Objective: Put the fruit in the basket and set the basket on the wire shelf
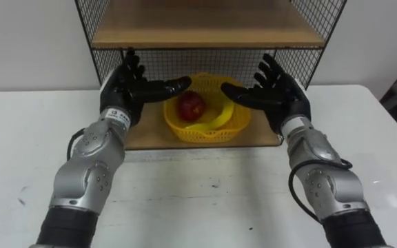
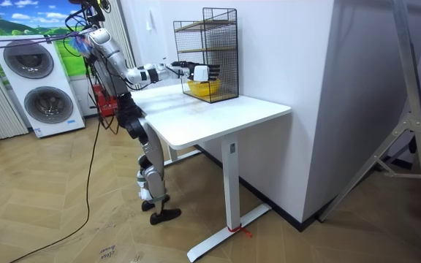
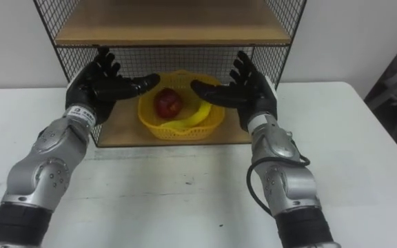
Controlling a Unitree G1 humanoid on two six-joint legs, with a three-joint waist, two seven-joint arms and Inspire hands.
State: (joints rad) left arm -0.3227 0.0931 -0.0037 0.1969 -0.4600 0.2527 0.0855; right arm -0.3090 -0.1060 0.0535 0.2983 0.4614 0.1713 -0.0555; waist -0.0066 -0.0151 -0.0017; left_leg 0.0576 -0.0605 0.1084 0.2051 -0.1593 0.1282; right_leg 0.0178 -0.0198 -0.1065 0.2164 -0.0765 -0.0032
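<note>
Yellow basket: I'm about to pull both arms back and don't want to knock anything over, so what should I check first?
1. Yellow basket rests on the bottom board of the wire shelf: ok.
2. Red apple lies inside the basket: ok.
3. Banana lies inside the basket: ok.
4. Left hand has straight fingers and holds nothing, beside the basket: ok.
5. Right hand has straight fingers and holds nothing, on the other side: ok.
6. Fingertips are clear of the shelf's wire sides: cannot tell.
</note>
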